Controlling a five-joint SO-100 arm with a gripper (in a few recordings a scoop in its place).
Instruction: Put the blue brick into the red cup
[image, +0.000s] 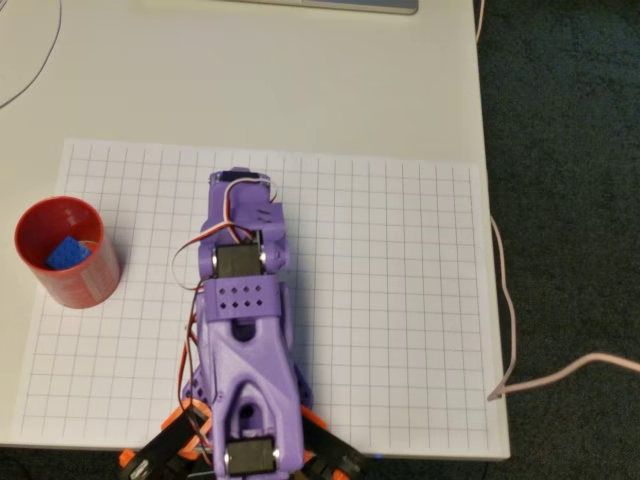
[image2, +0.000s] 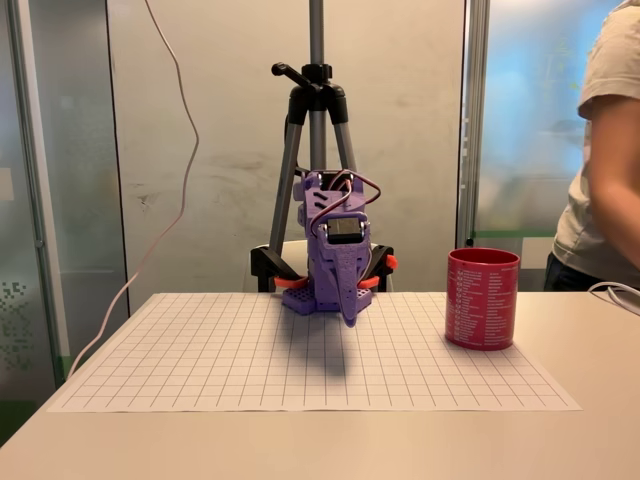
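1. The blue brick (image: 67, 253) already lies inside the red cup (image: 62, 285).
2. From the cup, the gripper (image2: 349, 310) hangs well apart, over the grid sheet (image: 400, 300), pointing down.
3. Its fingers look pressed together, holding nothing.

A purple arm (image: 245, 330) is showing orange base parts — bright-blue brick (image: 68, 254), red cup (image: 70, 252), white gridded sheet (image: 400, 300).
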